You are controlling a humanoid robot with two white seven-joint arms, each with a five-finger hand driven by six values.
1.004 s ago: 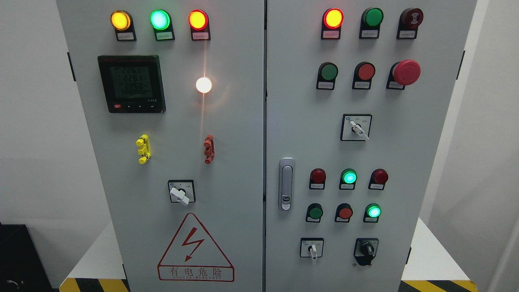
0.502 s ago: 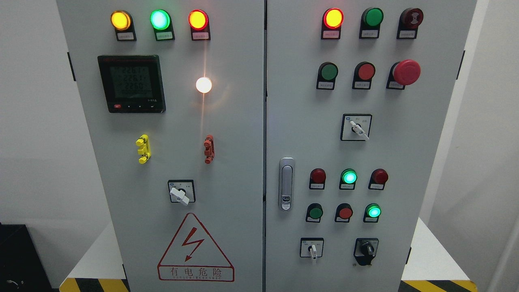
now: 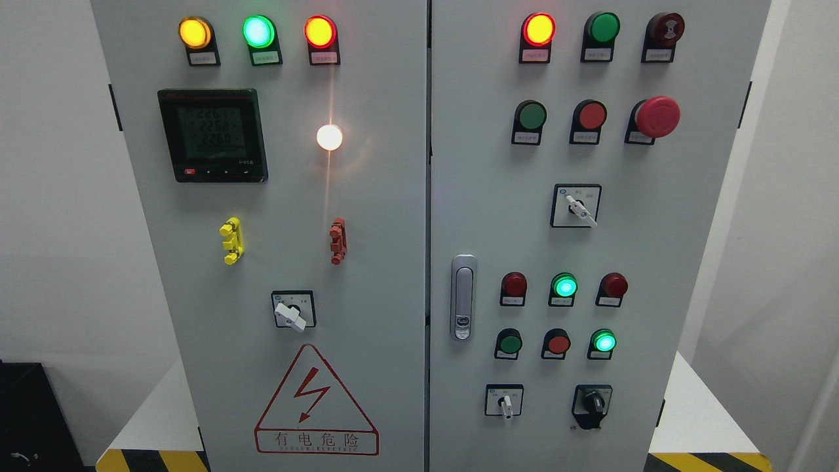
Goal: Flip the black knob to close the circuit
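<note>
Fingers of either hand are nowhere in view, so whether they are wide, narrow or holding anything cannot be told. Nothing has changed over the last second: every lamp and switch sits as before, which suggests the reach toward the switch has not begun and the task is still to do.

At about 4 o'clock from the picture's centre, low on the right door, sits the black knob [image 3: 592, 404], untouched. Just beside it at 9 o'clock is a white selector switch [image 3: 505, 401]. Above them, green lamps [image 3: 564, 286] glow among red ones.

A grey electrical cabinet [image 3: 393, 196] with two doors fills the picture. Its left door carries a digital meter [image 3: 212, 135] at 10 o'clock and a red warning triangle [image 3: 316, 401] at 7 o'clock. Pale walls stand behind; yellow-and-black hazard tape [image 3: 152, 461] marks the base.
</note>
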